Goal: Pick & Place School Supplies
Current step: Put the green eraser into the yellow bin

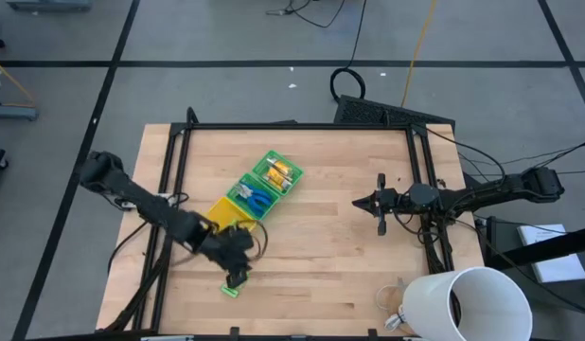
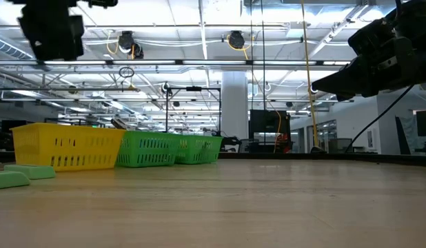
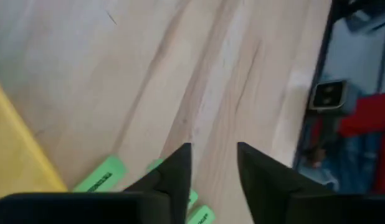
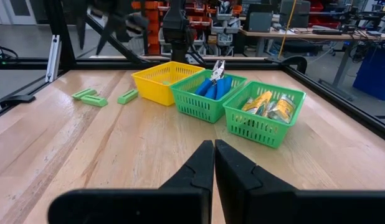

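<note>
Three light-green sticks lie flat on the table beside the yellow basket; the high view shows them as a green patch. My left gripper hangs well above them, open and empty, with sticks showing below and beside its fingers. Blue-handled tools stand in the middle green basket. Yellow-orange pieces lie in the far green basket. My right gripper waits shut over the table's right half, pointing toward the baskets.
The three joined baskets sit slantwise left of the table's centre. A big white cup stands at the near right corner. A black frame runs round the table. Bare wood lies between the two grippers.
</note>
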`<state>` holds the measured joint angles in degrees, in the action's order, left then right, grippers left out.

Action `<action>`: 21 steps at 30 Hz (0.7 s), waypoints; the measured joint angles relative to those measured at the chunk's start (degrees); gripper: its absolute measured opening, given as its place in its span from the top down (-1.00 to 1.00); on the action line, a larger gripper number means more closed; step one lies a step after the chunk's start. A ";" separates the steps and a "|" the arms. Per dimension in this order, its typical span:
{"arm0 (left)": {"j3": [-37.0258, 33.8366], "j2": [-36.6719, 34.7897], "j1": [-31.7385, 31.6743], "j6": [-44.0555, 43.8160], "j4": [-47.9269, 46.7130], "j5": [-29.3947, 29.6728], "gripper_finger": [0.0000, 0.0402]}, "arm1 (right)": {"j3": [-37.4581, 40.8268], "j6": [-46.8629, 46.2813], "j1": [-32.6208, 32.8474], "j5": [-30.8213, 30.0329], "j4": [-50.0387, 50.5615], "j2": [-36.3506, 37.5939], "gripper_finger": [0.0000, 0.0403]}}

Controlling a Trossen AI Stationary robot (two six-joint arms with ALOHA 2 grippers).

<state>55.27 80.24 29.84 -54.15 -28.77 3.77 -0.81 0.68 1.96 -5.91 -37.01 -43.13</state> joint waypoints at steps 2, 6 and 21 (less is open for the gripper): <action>0.07 3.14 1.72 0.25 0.44 0.73 0.21 | -0.01 -0.01 0.01 0.01 -0.12 0.00 0.96; 0.00 9.17 3.49 4.41 0.15 -0.47 -0.10 | -0.01 0.01 0.02 0.02 -0.03 0.00 0.96; 0.00 16.66 3.85 6.69 -5.80 4.84 -0.25 | -0.01 0.00 0.01 0.00 -0.01 0.00 0.96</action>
<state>55.27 96.90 33.69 -47.46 -34.57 8.61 -0.82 0.68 1.96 -5.91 -37.02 -43.13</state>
